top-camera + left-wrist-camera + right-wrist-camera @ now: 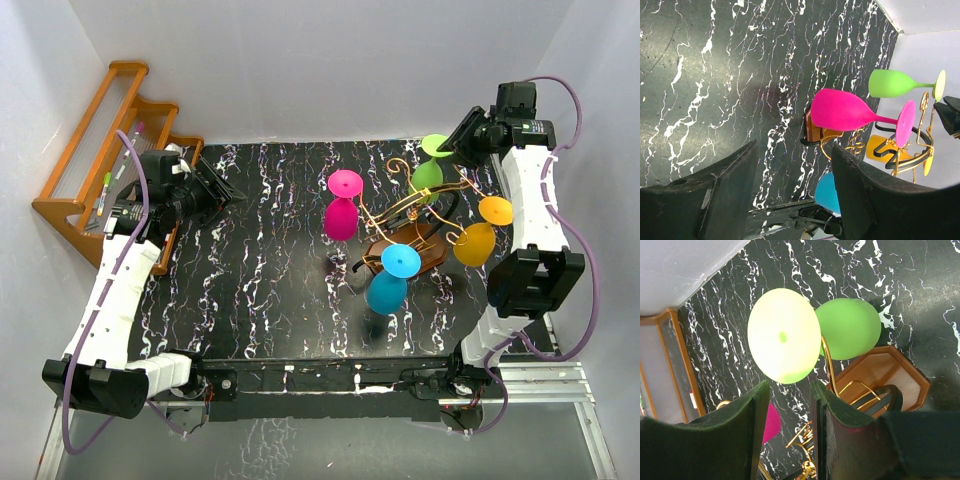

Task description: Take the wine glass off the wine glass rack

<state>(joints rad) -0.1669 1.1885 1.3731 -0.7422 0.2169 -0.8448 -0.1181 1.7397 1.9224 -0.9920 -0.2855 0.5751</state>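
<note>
The wine glass rack (420,212) of gold wire scrolls stands on its dark wooden base (412,252) at the right of the table. Four plastic glasses hang on it upside down: pink (341,216), green (428,176), orange (476,242) and blue (387,291). My right gripper (463,142) is open beside the green glass's foot (784,335), its fingertips (757,392) just short of the disc's edge; the green bowl (849,328) lies beyond. My left gripper (226,194) is open and empty at the far left, facing the rack; its view shows the pink glass (840,110).
An orange-brown stepped wooden shelf (110,150) with pens on it stands against the left wall, just behind my left arm. The table is black marble (270,280). White walls close in at the back and both sides.
</note>
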